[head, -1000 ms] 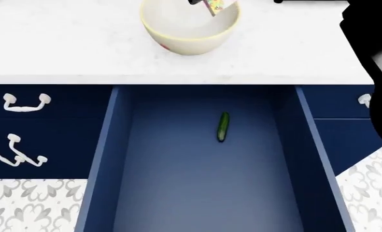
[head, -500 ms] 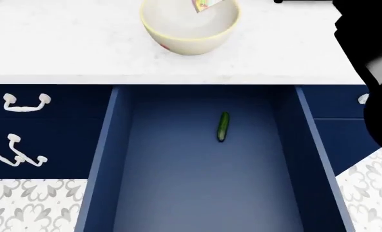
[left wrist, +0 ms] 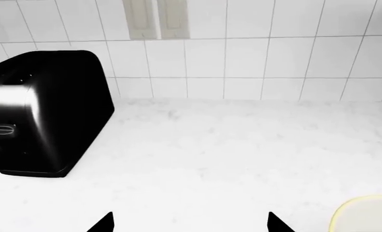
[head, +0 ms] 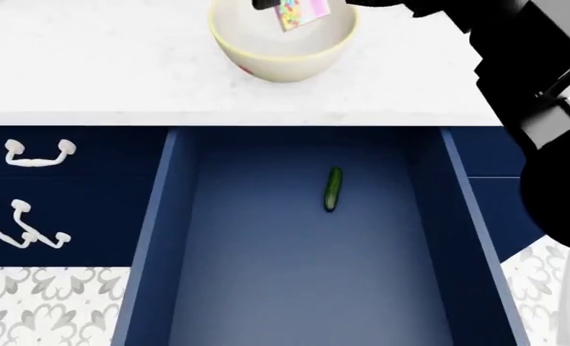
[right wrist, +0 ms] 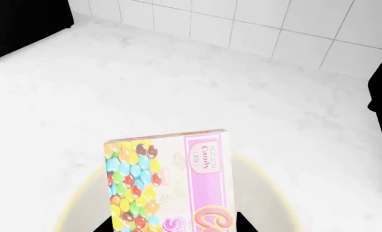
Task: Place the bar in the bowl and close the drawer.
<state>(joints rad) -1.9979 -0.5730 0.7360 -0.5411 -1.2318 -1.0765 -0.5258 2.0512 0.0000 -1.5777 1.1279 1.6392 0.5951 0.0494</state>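
The bar point(right wrist: 168, 183), a pink and yellow candy packet, hangs upright in my right gripper point(right wrist: 175, 226), which is shut on its upper end. In the head view the bar point(head: 301, 13) hangs over the inside of the cream-white bowl point(head: 282, 45), which stands on the white counter point(head: 92, 65). The bowl's pale rim point(right wrist: 268, 193) shows behind the packet. The navy drawer point(head: 160, 238) is pulled wide open below the counter. My left gripper point(left wrist: 191, 224) is open over bare counter, with the bowl's rim point(left wrist: 364, 215) off to one side.
A small dark green cucumber point(head: 333, 189) lies on the drawer floor. A black toaster point(left wrist: 42, 111) stands on the counter by the tiled wall point(left wrist: 255, 58). White handles point(head: 37, 155) are on the navy fronts left of the drawer. My right arm point(head: 544, 86) crosses the right side.
The bar has moved left and slightly lower over the bowl's inside. My right arm has swung further into the head view from the right.
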